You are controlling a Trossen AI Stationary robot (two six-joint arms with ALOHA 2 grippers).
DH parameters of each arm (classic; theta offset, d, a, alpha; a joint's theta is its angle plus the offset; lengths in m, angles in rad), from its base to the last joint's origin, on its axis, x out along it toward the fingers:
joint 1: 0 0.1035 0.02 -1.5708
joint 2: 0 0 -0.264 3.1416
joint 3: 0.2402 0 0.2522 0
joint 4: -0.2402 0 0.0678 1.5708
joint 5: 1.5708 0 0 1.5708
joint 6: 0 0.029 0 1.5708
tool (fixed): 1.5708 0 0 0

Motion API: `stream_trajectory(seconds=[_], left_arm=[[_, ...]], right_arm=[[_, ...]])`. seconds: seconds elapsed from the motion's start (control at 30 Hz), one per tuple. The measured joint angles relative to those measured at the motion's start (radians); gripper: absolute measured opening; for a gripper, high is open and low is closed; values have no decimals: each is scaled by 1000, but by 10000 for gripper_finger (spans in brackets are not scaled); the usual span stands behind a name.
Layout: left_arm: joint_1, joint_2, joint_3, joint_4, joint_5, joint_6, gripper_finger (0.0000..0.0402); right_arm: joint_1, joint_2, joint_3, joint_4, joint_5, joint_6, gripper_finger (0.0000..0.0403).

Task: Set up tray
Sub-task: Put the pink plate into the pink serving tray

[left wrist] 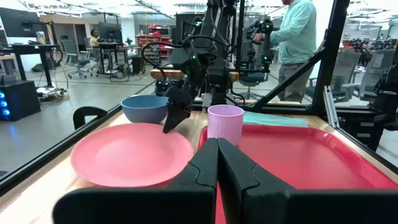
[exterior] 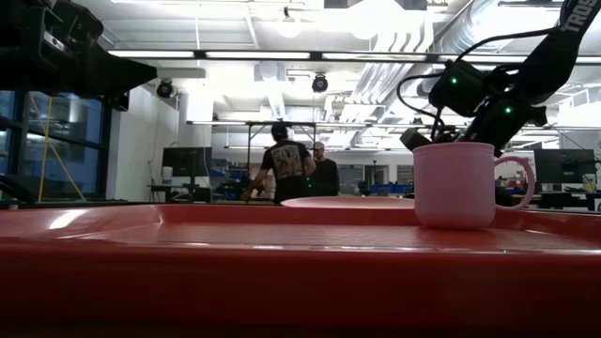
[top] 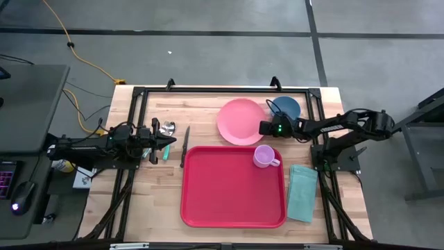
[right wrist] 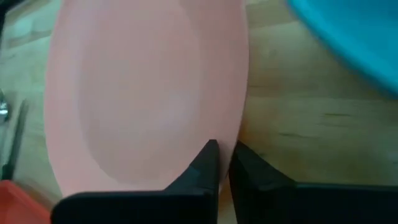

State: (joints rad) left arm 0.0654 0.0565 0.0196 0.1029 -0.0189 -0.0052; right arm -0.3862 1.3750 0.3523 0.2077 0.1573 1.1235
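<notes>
The red tray [top: 232,201] lies at the table's middle near side, with a pink mug [top: 263,156] standing upright in its far right corner. A round pink plate [top: 239,121] lies flat on the table beyond the tray, and a blue bowl [top: 286,107] stands to its right. My right gripper [top: 262,129] is at the plate's right rim, fingers closed to a narrow gap around it [right wrist: 224,152]. My left gripper [top: 166,141] is shut and empty, left of the tray, beside a knife [top: 185,144]. My right gripper has the pink plate's right rim [right wrist: 240,127] between its two fingertips, one finger [right wrist: 208,155] over the plate and one [right wrist: 242,155] on the outer side. The fingers slant down from the table's right side. The plate lies flat on the table.
A folded teal napkin [top: 302,192] lies right of the tray. A spoon and other cutlery [top: 165,128] lie at the far left by the knife. A black frame [top: 222,89] edges the table. People stand in the room beyond [exterior: 286,160].
</notes>
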Motion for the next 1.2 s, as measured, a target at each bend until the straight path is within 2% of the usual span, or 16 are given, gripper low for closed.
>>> stream_trajectory(seconds=[0.4, 1.2], left_arm=[[0, 0, 0, 0, 0, 0, 37], [0, 0, 0, 0, 0, 0, 37]], right_arm=[[0, 0, 0, 7, 3, -3, 1], [0, -1, 0, 128, 4, -6, 1]])
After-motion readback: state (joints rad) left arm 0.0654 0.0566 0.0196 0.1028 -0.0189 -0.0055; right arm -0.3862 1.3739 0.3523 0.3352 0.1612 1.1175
